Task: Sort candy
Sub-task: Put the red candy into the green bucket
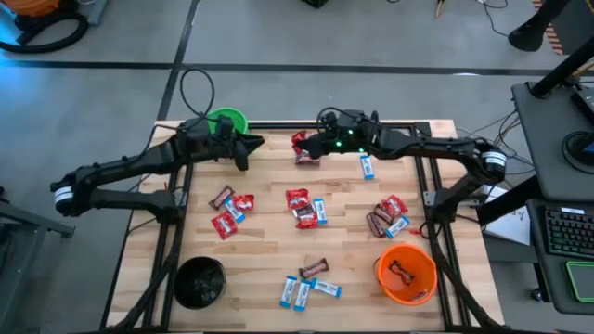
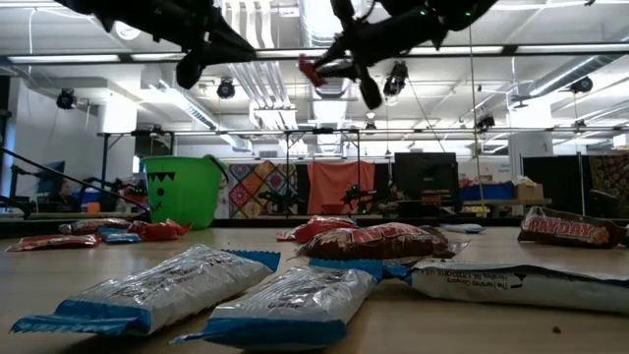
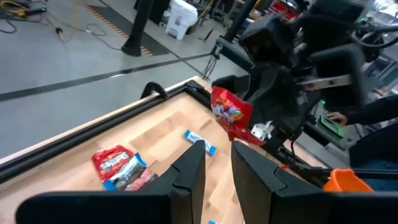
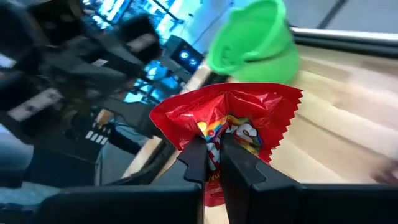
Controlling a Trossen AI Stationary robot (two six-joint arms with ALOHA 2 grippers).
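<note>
The right gripper [image 4: 211, 158] is clenched on a red candy packet [image 4: 233, 127], held in the air over the far side of the table and pointed toward the green bucket [image 4: 255, 43] at the far left corner. The pinch catches the packet around its middle, so a quick swing is unlikely to shake it loose short of the bucket. The left gripper [image 3: 217, 171] hovers just beside that bucket, fingers slightly parted and holding nothing; the two arms sit close enough that a clash looks possible. The rest of the candy [image 1: 302, 209] lies scattered across the wooden table [image 1: 264, 250], with the orange bucket [image 1: 406, 274] at near right and the black bucket [image 1: 200, 281] at near left. One brown bar [image 2: 572, 229] reads "PAYDAY"; the held packet's print is not legible.
</note>
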